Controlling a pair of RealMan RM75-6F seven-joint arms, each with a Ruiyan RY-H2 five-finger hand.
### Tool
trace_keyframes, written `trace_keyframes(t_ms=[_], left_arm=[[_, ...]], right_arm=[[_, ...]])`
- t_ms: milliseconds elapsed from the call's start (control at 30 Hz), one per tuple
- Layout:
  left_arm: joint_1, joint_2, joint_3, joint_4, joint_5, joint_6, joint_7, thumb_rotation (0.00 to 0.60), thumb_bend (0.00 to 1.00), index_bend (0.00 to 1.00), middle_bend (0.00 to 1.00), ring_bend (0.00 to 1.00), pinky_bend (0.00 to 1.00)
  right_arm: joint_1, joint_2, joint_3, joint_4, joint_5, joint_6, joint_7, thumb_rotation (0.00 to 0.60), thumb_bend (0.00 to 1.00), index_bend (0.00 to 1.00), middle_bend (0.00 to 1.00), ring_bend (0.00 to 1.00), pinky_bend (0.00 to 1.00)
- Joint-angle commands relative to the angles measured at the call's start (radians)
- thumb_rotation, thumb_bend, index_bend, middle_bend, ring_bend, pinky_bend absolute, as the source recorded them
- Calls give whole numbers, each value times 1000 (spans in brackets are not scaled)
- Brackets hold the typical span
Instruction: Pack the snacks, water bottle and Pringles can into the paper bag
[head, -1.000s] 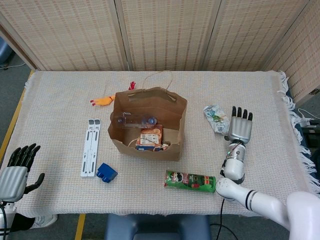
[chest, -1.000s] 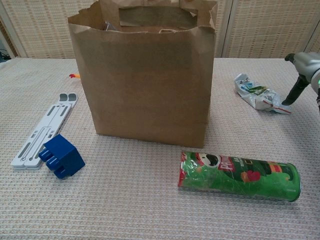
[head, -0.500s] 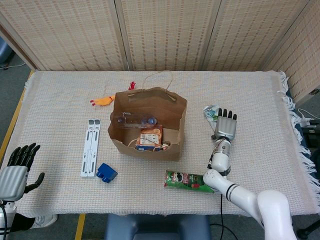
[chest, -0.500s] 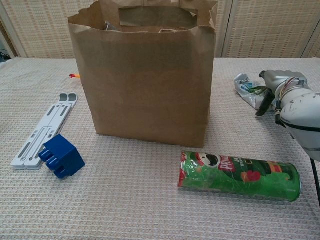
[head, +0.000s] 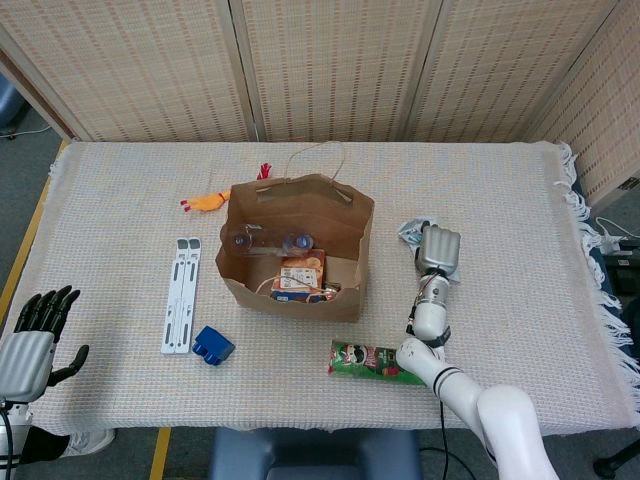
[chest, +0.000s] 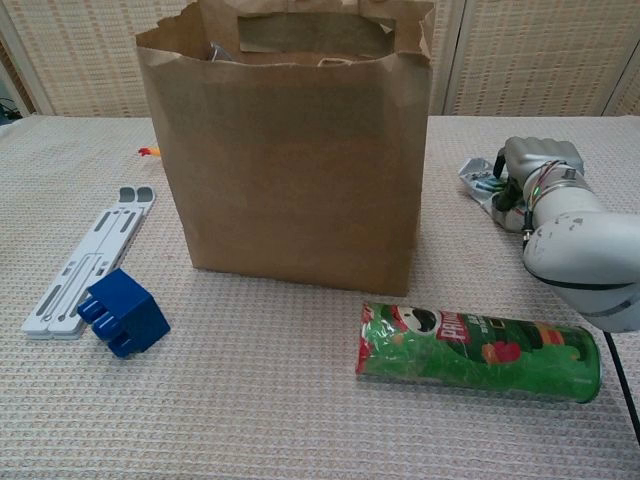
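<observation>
The brown paper bag stands open mid-table. Inside it lie a clear water bottle and an orange snack box. A green Pringles can lies on its side in front of the bag's right corner. To the right of the bag, my right hand covers a silver-green snack packet with its fingers curled onto it; most of the packet is hidden. My left hand hovers with fingers apart off the table's front left corner, holding nothing.
A white folding stand and a blue block lie left of the bag. A yellow rubber chicken toy sits behind the bag's left side. Woven screens close off the back.
My right hand has moved left, from beside the snack packet to on top of it, and its upright fingers have curled down onto the packet. The left hand stays still.
</observation>
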Motion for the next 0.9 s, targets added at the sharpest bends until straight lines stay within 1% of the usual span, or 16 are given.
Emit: trace_keyframes(t_ms=[33, 133, 233, 300, 433, 567, 667, 767, 900], left_arm=[[0, 1, 0, 0, 1, 0, -2, 600, 371, 20, 0, 0, 0], [0, 2, 1, -1, 2, 0, -3, 600, 371, 22, 0, 0, 0], [0, 3, 3, -1, 5, 0, -6, 600, 371, 22, 0, 0, 0], [0, 4, 4, 1, 8, 2, -8, 600, 371, 22, 0, 0, 0], [2, 4, 6, 3, 14, 6, -10, 600, 370, 22, 0, 0, 0], [4, 2, 7, 3, 16, 10, -6, 600, 371, 22, 0, 0, 0], [5, 0, 7, 1, 15, 12, 3, 600, 371, 22, 0, 0, 0], [6, -2, 5, -2, 12, 15, 14, 600, 371, 22, 0, 0, 0], [7, -5, 3, -6, 7, 16, 25, 600, 372, 22, 0, 0, 0]], right_arm=[[-19, 21, 0, -45, -56, 49, 49, 600, 461, 727, 559, 610, 763], [-49, 81, 9, -163, -101, 132, 77, 600, 462, 729, 561, 611, 763], [-96, 180, 24, -353, -146, 244, 84, 600, 463, 730, 561, 610, 763], [-133, 267, 42, -509, -166, 321, 62, 600, 463, 731, 563, 610, 763], [-199, 444, 105, -825, -187, 457, 8, 600, 464, 732, 563, 610, 763], [-246, 584, 159, -1053, -224, 542, -13, 600, 464, 732, 564, 610, 763], [-267, 666, 187, -1173, -266, 578, -16, 600, 464, 732, 564, 611, 763], [-269, 727, 208, -1264, -301, 591, -24, 600, 464, 732, 564, 610, 763], [-249, 774, 216, -1349, -324, 586, -60, 600, 464, 732, 564, 610, 763]])
